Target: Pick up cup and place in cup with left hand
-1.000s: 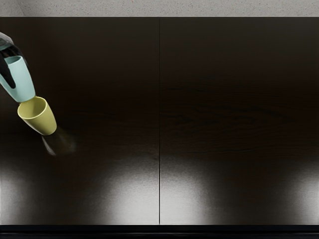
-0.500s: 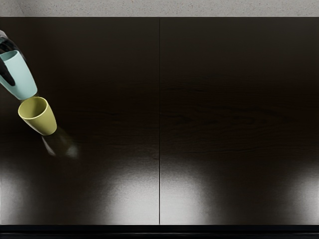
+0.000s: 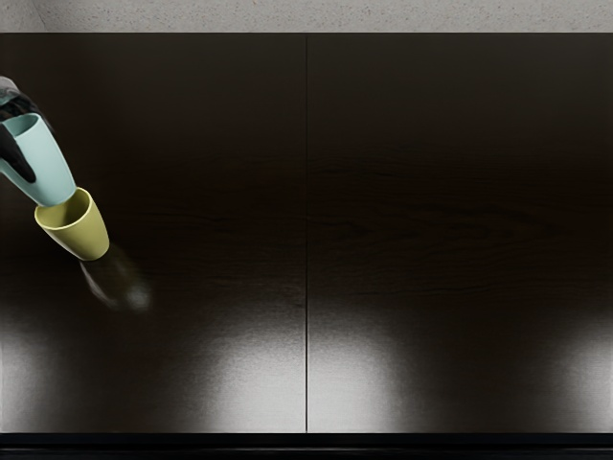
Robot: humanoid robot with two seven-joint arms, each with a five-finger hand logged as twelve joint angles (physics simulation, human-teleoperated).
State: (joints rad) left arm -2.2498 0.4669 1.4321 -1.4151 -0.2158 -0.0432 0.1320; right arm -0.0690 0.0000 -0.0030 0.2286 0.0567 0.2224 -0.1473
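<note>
Speckled grey background (image 3: 383, 15) borders the dark, glossy table (image 3: 431, 192), near whose left edge the left hand (image 3: 23, 103) clasps the blue cup (image 3: 50, 167), its base apparently over the yellow cup's (image 3: 86, 235) rim.

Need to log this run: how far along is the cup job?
Picking up looks done: the left hand grasps the light-blue cup. Placing seems under way: its base overlaps the rim of the yellow cup in view, though I cannot tell whether it is inside. Seating it and letting go remain, as most of it shows outside.
</note>
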